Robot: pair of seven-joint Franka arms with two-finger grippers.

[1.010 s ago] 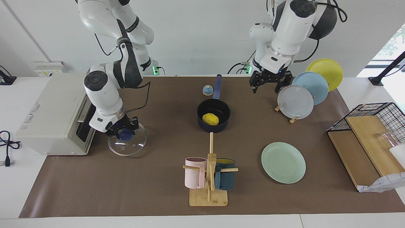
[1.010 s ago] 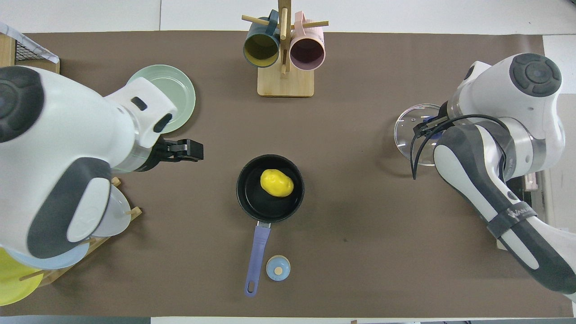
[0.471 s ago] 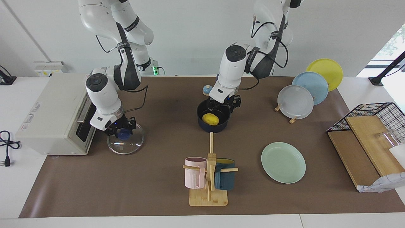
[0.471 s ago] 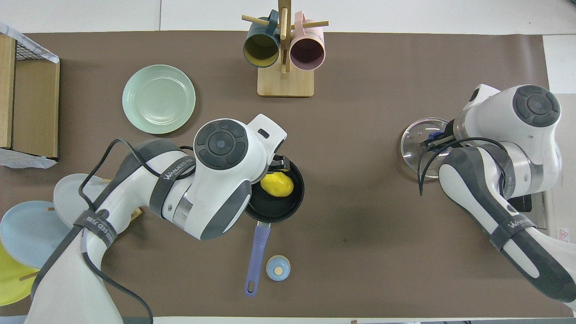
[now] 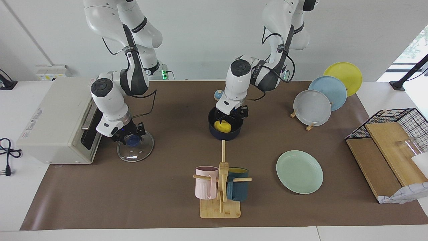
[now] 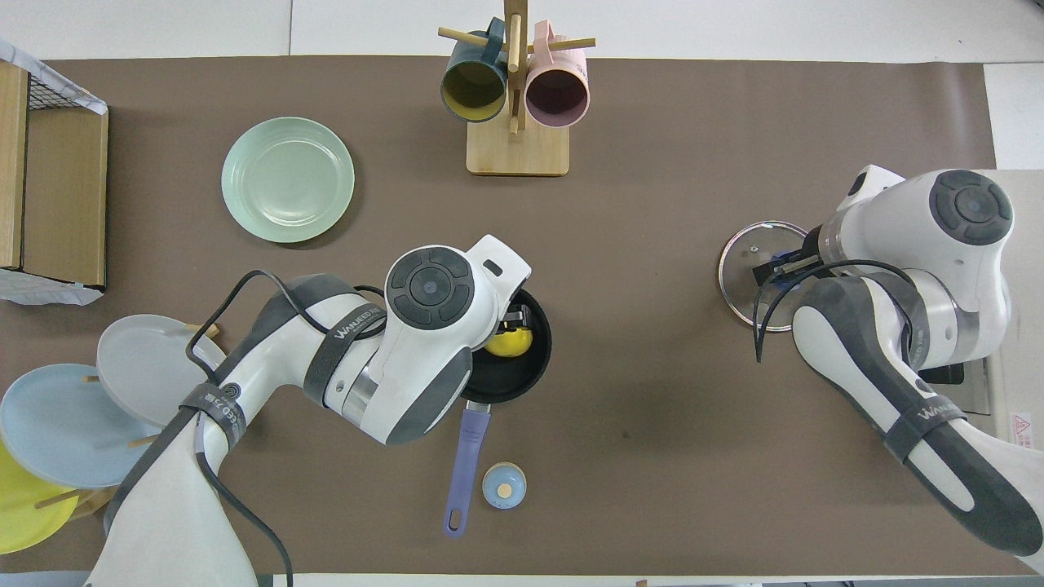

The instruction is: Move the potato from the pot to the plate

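Observation:
The yellow potato [image 5: 223, 126] lies in the dark blue pot [image 5: 234, 133] at the table's middle, handle toward the robots. My left gripper [image 5: 230, 117] is coming down over the pot, its fingers open above the potato; in the overhead view [image 6: 510, 316] the wrist covers part of the potato [image 6: 507, 344] and pot [image 6: 522, 381]. The mint-green plate [image 5: 299, 171] is empty, farther from the robots, toward the left arm's end. My right gripper [image 5: 130, 138] is opening at the blue knob of a glass lid [image 5: 135, 153] beside the toaster.
A mug tree [image 5: 220, 187] with a pink and a teal mug stands farther from the robots than the pot. A toaster oven [image 5: 53, 120], a rack of grey, blue and yellow plates [image 5: 312, 107], a wire basket with boards [image 5: 391, 134] and a small blue bell [image 5: 218, 95].
My left arm swung from over the plate rack to the pot and is lowering its open gripper toward the potato. My right gripper lowered the glass lid onto the table.

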